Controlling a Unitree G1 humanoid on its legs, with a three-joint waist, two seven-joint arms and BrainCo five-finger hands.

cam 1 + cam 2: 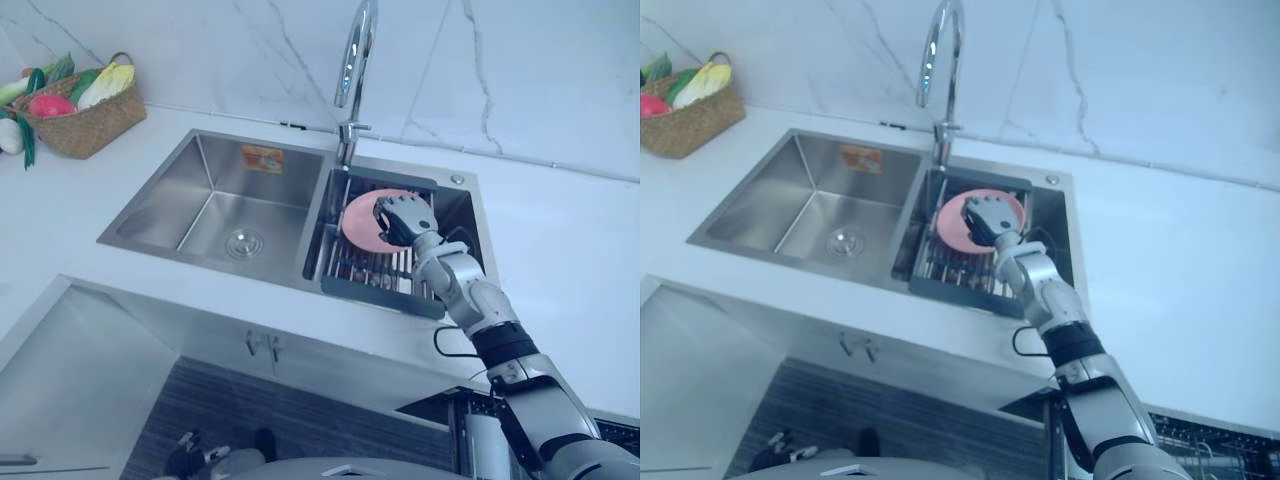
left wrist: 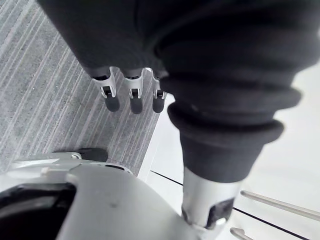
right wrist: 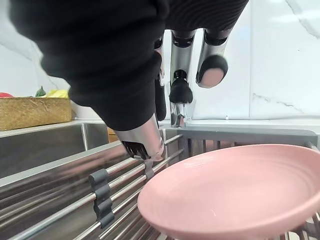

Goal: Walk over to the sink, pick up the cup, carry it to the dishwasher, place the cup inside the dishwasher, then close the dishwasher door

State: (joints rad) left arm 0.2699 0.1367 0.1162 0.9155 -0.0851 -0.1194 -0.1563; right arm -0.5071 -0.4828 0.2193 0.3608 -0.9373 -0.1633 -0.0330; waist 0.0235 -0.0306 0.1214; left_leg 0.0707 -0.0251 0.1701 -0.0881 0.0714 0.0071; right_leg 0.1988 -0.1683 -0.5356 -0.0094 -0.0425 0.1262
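Right arm extended from the lower right across the white countertop [image 1: 560,250] and over the front rim of the double-basin steel sink [image 1: 150,215], with the silver forearm angled up and forward and the dark ribbed wrist cover lying short of the right-hand basin. The right hand [image 1: 403,218] was poised over a pink plate [image 1: 358,222], its back turned up towards the head camera and its fingers directed at the base of the faucet [image 1: 355,60]. In the right wrist view the fingers [image 3: 212,70] were bent, closed on nothing, and their dark tips stood clear above the plate's rim. The thumb [image 3: 145,140] reached down apart from them, towards the bars beside the plate. Whether the palm touched the plate could not be told. The object under the hand was a shallow pink plate rather than a cup; it lay tilted on the metal bars of a dark-framed drain rack [image 1: 375,292] set in the right basin, just in front of the faucet. The left basin lay beside it. A woven basket [image 1: 85,125] of produce stood on the countertop well to the left of the sink. The left hand [image 2: 131,95] hung low beside the body, its fingers loose and holding nothing above the striped grey floor [image 2: 45,100].
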